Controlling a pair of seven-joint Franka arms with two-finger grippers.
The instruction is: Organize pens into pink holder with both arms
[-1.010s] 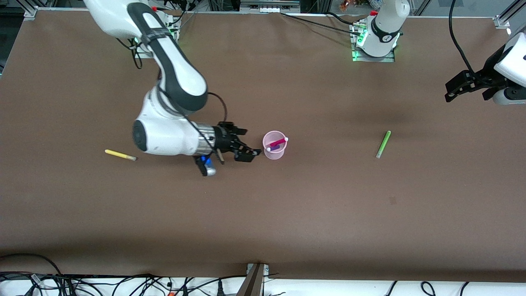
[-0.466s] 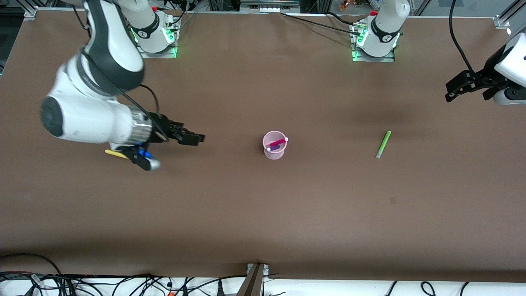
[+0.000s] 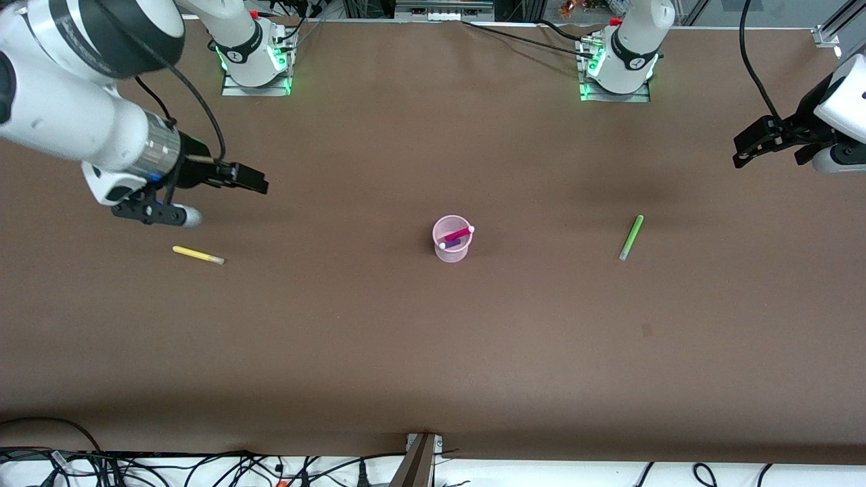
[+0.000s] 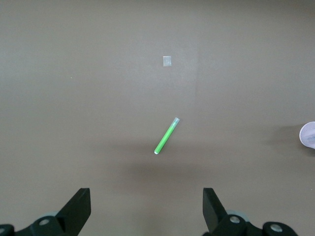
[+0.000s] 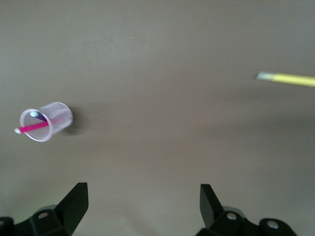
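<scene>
You're halfway: two pens in the translucent pink plastic cup [image 3: 451,239], so bring the wide-open, empty right gripper [image 3: 252,179] to the slim yellow marker pen [image 3: 197,255] while the wide-open left gripper [image 3: 749,147] waits.

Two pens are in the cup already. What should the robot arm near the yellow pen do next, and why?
Probably lower the open right gripper toward the slim yellow marker pen, which lies loose on the brown table. The translucent pink round cup holds only the magenta pen and a dark purple one. The left gripper waits, open, above the light green pen.
</scene>
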